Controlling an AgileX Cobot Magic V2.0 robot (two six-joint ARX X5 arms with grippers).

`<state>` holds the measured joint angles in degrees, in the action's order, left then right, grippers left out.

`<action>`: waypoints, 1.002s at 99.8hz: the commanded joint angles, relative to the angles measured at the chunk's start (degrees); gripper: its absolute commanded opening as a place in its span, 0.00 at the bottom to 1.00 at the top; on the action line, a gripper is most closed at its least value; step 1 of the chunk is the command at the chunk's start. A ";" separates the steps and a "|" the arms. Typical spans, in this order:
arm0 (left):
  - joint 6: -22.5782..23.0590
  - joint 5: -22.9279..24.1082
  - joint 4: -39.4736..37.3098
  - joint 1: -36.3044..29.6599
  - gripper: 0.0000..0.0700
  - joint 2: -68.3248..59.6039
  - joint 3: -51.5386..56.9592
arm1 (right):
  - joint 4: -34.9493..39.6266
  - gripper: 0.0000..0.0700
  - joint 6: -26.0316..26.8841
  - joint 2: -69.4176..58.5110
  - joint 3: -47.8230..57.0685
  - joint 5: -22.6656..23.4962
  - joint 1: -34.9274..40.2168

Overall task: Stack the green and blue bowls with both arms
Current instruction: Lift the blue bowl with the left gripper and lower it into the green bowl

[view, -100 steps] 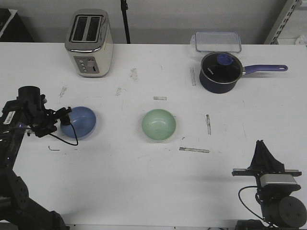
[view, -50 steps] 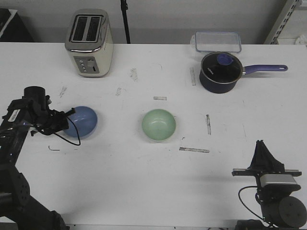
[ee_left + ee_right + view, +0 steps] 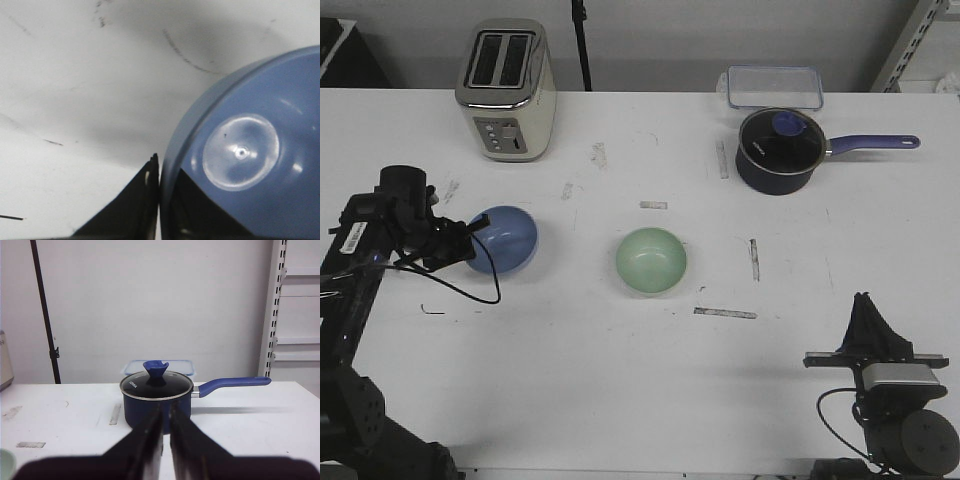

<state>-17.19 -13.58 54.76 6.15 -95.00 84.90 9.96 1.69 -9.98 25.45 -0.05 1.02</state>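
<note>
The blue bowl is held by its left rim in my left gripper, tilted and a little above the table at the left. In the left wrist view the gripper is shut on the rim of the blue bowl, one finger inside and one outside. The green bowl stands upright on the table near the middle, apart from both grippers. My right gripper rests at the front right, shut and empty; in the right wrist view its fingers nearly touch.
A toaster stands at the back left. A dark saucepan with a purple handle and a clear lidded box stand at the back right. Tape marks dot the white table. A loose black cable hangs below the left gripper.
My left gripper has moved right and slightly back with the blue bowl, which has risen and tilted. The green bowl and right arm have not moved.
</note>
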 commanded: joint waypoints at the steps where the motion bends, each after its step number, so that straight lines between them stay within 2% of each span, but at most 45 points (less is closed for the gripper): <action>1: -0.26 -0.42 1.20 -2.43 0.00 -0.28 2.69 | -0.79 0.02 -0.28 0.17 0.04 0.02 0.04; 40: -2.10 -0.42 -2.71 -19.58 0.00 -0.70 5.57 | -0.79 0.02 -0.28 0.17 0.04 0.02 0.04; 51: -3.98 -0.42 -4.17 -23.85 0.00 -1.73 6.23 | -0.79 0.02 -0.28 0.17 0.04 0.02 0.04; 100: -4.55 -0.42 -3.89 -35.50 0.00 -15.80 20.92 | -0.79 0.02 -0.28 0.17 0.04 0.02 0.04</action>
<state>-21.41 -13.72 50.92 -28.64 -108.33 103.15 9.93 1.69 -9.98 25.45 -0.05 1.02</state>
